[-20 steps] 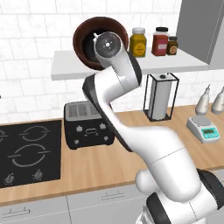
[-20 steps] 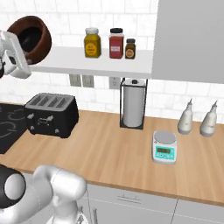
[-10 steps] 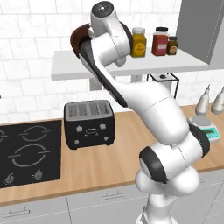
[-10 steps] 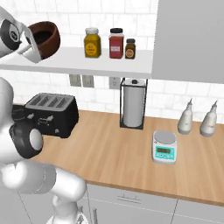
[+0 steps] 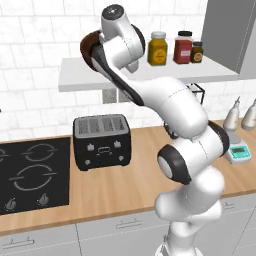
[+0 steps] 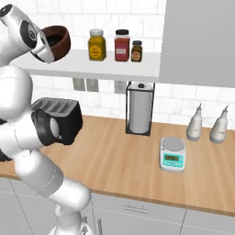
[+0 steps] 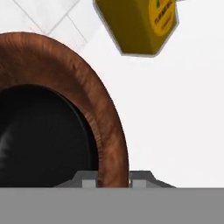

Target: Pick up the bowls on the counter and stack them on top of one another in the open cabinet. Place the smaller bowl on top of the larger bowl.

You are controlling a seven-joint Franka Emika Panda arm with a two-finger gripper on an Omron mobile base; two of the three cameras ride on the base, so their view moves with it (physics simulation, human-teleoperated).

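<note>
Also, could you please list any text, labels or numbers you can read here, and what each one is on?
Yellow jar: dark label lettering, cut off and blurred, unreadable.
Red jar and small brown jar: labels too small to read.
Kitchen scale: display too small to read.
Toaster: front marks are symbols, no words.

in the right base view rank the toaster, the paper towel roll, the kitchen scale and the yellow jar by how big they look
1. Toaster, though the arm hides part of it and it sits nearer the camera.
2. Paper towel roll.
3. Kitchen scale.
4. Yellow jar.
</note>
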